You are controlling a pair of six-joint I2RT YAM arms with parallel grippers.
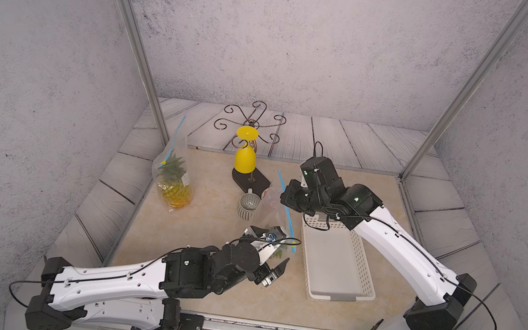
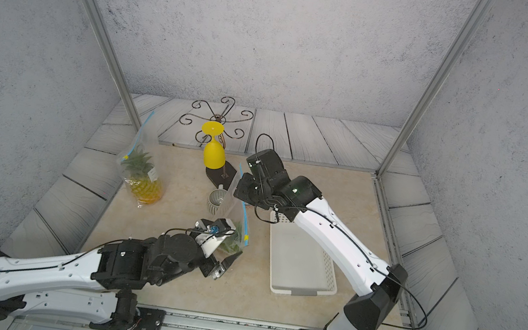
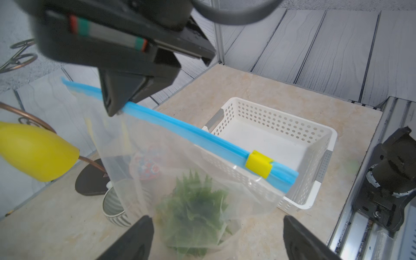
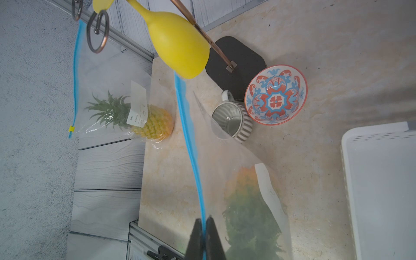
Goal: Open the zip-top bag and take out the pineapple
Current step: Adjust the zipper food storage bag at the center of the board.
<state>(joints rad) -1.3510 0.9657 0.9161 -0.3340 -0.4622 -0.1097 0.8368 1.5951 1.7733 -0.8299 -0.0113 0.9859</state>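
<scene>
A clear zip-top bag (image 1: 269, 215) with a blue zip strip (image 3: 180, 128) hangs tilted mid-table. My right gripper (image 4: 204, 221) is shut on that strip, near the end away from the yellow slider (image 3: 258, 166). The same grip shows in the left wrist view, where the right gripper (image 3: 114, 108) pinches the strip. The pineapple (image 4: 247, 202) lies inside the bag, its green crown (image 3: 195, 213) towards my left gripper (image 3: 218, 222). That gripper is open, its fingers standing wide on either side of the bag's crown end. In a top view the left gripper (image 1: 273, 260) is held up beside the bag.
Another bagged pineapple (image 1: 176, 181) leans on the left wall. A yellow goblet (image 1: 244, 159) hangs upside down on a copper rack with a dark base (image 1: 253, 180). A striped mug (image 1: 248, 206) and a patterned bowl (image 4: 275, 94) sit behind the bag. A white basket (image 1: 336, 263) lies to the right.
</scene>
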